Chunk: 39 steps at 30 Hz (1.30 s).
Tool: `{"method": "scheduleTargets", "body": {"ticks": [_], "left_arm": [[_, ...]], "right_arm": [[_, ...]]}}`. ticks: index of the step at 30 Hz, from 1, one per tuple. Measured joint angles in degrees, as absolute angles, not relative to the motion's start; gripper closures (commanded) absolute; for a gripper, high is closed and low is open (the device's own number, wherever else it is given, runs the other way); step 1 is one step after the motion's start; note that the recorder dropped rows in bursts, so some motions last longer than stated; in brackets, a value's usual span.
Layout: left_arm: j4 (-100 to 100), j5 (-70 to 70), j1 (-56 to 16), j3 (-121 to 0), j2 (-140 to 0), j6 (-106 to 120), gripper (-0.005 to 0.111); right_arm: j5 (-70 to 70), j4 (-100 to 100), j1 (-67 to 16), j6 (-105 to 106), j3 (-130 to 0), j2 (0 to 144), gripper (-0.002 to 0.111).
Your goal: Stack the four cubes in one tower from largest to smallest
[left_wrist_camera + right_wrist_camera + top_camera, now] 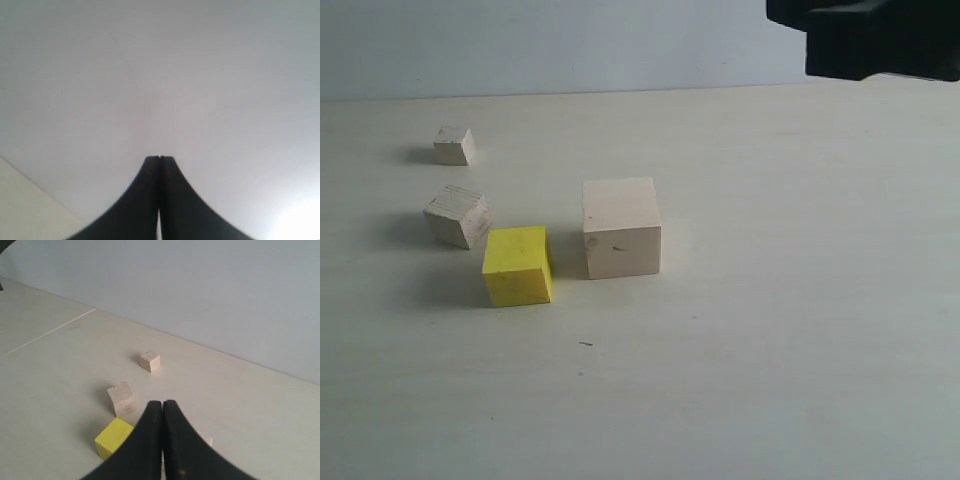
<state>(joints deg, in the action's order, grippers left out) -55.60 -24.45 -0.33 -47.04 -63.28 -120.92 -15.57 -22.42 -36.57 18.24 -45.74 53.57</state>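
All four cubes stand apart on the table. The large pale wood cube is in the middle, the bright yellow cube just left of it. The grainy grey-tan cube and the tiny pale cube lie further left and back. In the right wrist view my right gripper is shut and empty, high above the yellow cube, the grainy cube and the tiny cube; its fingers hide most of the large cube. My left gripper is shut, facing only a blank wall.
The pale table runs back to a grey-white wall. A dark part of the right arm hangs at the top right of the exterior view. A seam line crosses the table in the right wrist view.
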Motion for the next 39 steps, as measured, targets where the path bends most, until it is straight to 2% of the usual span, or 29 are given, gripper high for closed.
{"method": "scheduleTargets", "body": {"ticks": [7,13,19,25,28,30,35,39], "left_arm": [[-87.7,-22.8,-0.3,-55.9,-63.6,-121.4,0.107],[-99.2,-8.3,-0.3,-58.7,-64.2,-118.2,0.107],[-95.8,10.4,-0.3,-58.6,-64.3,-120.0,0.107],[-66.2,27.5,0.5,-58.2,-65.4,-121.3,0.107],[-49.8,24.1,1.1,-56.1,-66.3,-120.2,0.107],[-42.4,15.8,1.0,-53.3,-67.1,-118.3,0.107],[-38.2,-6.3,-2.0,-46.5,-68.3,-118.1,0.107],[-38.2,-10.0,-2.6,-45.0,-68.8,-119.3,0.107]], "right_arm": [[-15.2,-22.4,-36.6,18.0,-45.7,53.6,0.108],[-15.2,-22.4,-36.6,18.0,-45.7,53.6,0.108],[-15.2,-22.4,-36.6,17.9,-45.7,53.6,0.108],[-15.2,-22.4,-36.6,17.0,-45.7,53.6,0.108],[-15.2,-22.4,-36.6,16.4,-45.7,53.6,0.108],[-15.2,-22.4,-36.6,16.3,-45.7,53.6,0.108],[-15.2,-22.5,-36.6,16.1,-45.7,53.6,0.108],[-15.2,-22.5,-36.6,16.1,-45.7,53.6,0.108]]}}
